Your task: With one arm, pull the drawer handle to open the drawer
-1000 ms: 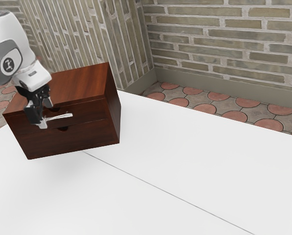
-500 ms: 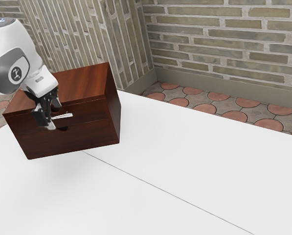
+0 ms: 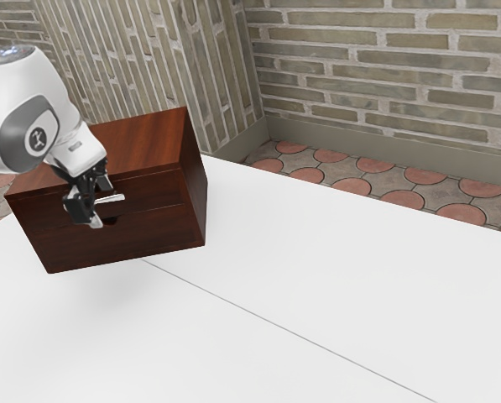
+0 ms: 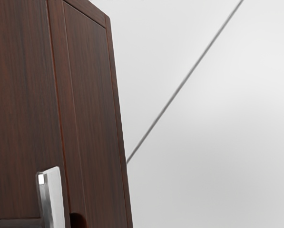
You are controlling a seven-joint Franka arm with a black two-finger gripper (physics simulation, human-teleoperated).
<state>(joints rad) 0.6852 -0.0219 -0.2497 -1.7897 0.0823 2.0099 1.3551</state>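
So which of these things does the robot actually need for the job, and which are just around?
For the job: the hand, the handle, the drawer, the cabinet.
Just around: the table, the brick wall, the floor.

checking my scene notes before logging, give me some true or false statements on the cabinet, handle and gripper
The gripper is at the metal handle: true.
The cabinet is white: false, it is dark brown wood; the table is white.
The drawer is pulled far out: false, its front sits flush with the cabinet.
A thin dark line crosses the table: true.
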